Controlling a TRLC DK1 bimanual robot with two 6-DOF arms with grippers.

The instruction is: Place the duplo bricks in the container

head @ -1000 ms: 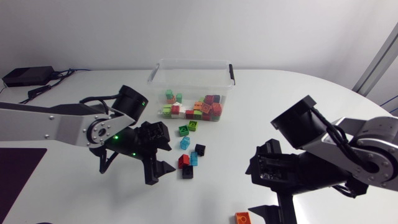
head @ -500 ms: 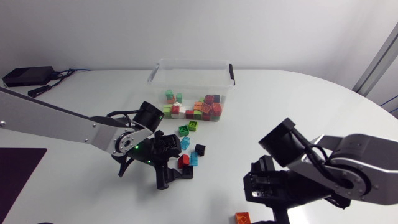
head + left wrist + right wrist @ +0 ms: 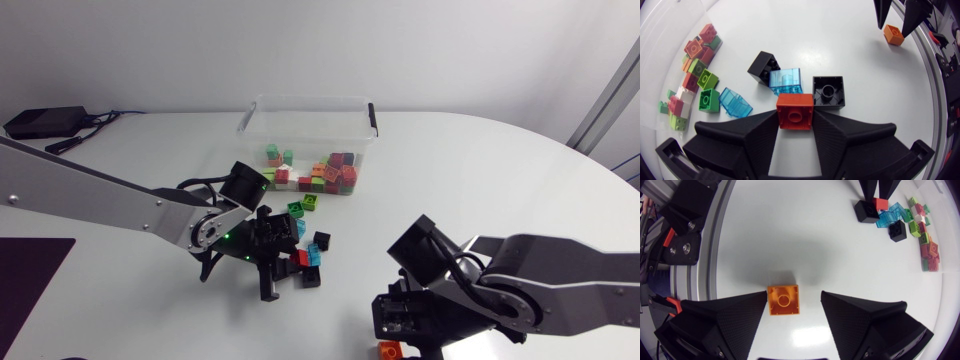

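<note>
My left gripper (image 3: pixel 795 119) is shut on a red brick (image 3: pixel 795 110), its fingers pressing both sides as the brick sits on the table (image 3: pixel 470 180). In the head view this gripper (image 3: pixel 275 262) is among the loose bricks in front of the clear container (image 3: pixel 305 100), which holds several coloured bricks (image 3: pixel 320 172). My right gripper (image 3: pixel 792 300) stands open around an orange brick (image 3: pixel 783 300), with a gap on the far side. The orange brick (image 3: pixel 390 349) lies near the table's front edge.
Loose bricks lie beside the red one: a black brick (image 3: pixel 828 92), a tilted black brick (image 3: pixel 764 67), two clear blue bricks (image 3: pixel 786 80) (image 3: pixel 735 102) and green bricks (image 3: pixel 296 210). A dark mat (image 3: pixel 30 270) lies at the front left.
My left gripper moved right into the loose bricks and shut on the red one. My right gripper came down and forward over the orange brick, its fingers narrowing.
</note>
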